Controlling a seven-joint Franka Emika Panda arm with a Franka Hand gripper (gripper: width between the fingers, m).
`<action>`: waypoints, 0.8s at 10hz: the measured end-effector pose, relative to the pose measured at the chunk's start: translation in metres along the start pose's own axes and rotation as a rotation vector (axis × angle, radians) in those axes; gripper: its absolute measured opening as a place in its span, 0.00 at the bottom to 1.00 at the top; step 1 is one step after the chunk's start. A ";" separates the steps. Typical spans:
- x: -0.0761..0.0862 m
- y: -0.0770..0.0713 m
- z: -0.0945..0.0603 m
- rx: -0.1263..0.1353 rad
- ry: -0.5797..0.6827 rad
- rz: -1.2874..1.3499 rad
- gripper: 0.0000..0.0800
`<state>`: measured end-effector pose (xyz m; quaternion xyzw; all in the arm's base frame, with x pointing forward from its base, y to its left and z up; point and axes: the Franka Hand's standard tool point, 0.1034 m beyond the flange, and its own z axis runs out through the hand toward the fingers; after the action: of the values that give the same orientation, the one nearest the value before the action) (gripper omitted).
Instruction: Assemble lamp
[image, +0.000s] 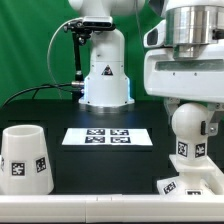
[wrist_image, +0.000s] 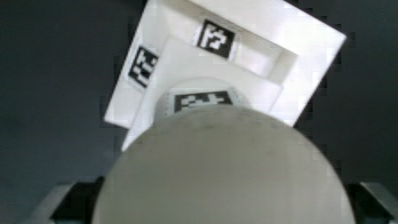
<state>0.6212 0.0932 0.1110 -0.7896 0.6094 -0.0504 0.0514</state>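
Observation:
The white round-headed bulb (image: 188, 128) stands upright at the exterior view's right, its tagged stem pointing down at the flat square base (image: 192, 186) near the front edge. My gripper (image: 188, 106) comes down on it from above. In the wrist view the bulb's round head (wrist_image: 222, 160) fills the space between the two dark fingers (wrist_image: 79, 202), which press on both its sides, with the tagged base (wrist_image: 228, 62) beyond it. I cannot tell whether the stem sits in the socket. The tapered shade (image: 25, 158) stands at the exterior view's front left.
The marker board (image: 107, 136) lies flat in the middle of the black table. The arm's white pedestal (image: 105, 75) stands behind it, in front of a green backdrop.

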 end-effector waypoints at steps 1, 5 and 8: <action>-0.002 0.000 0.000 -0.001 -0.025 0.128 0.72; -0.004 -0.001 0.000 -0.016 -0.062 0.384 0.72; 0.001 -0.002 0.001 0.023 -0.109 0.681 0.72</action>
<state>0.6231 0.0927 0.1105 -0.5419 0.8336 0.0054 0.1066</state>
